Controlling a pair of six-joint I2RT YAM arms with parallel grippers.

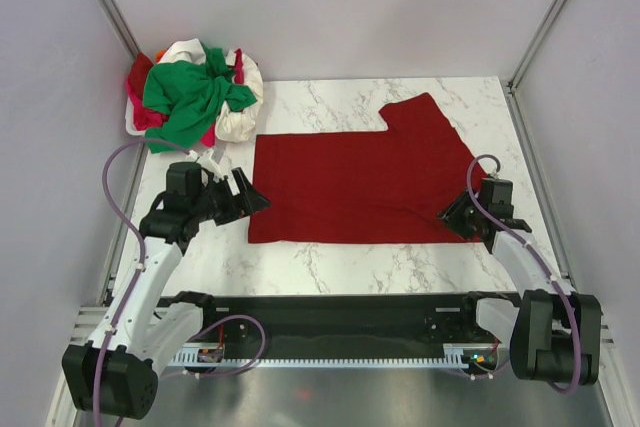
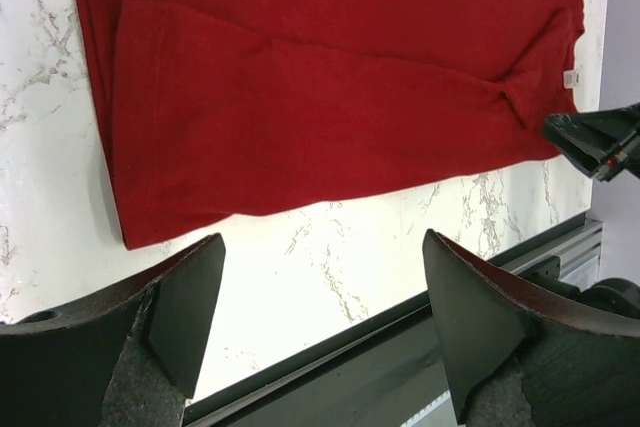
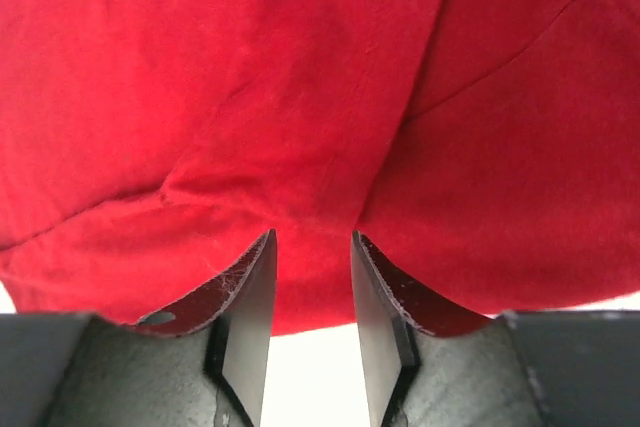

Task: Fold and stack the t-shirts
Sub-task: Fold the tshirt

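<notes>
A dark red t-shirt [image 1: 360, 182] lies flat on the marble table [image 1: 330, 262], partly folded, with one sleeve sticking out at the far right. Its small white tag [image 2: 572, 78] shows in the left wrist view. My left gripper [image 1: 252, 192] is open and empty, just off the shirt's near left corner [image 2: 135, 227]; its jaws [image 2: 322, 242] stand wide over bare marble. My right gripper [image 1: 450, 215] is at the shirt's near right edge [image 3: 250, 67]. Its jaws [image 3: 312, 237] stand narrowly apart with the cloth edge between the tips. It also shows in the left wrist view [image 2: 600, 137].
A crumpled pile sits at the far left corner: a bright green shirt [image 1: 190, 92], a white shirt [image 1: 243, 112] and a pinkish-red shirt [image 1: 140, 82]. A black rail [image 1: 330, 312] runs along the near edge. Grey walls and metal posts close in the table.
</notes>
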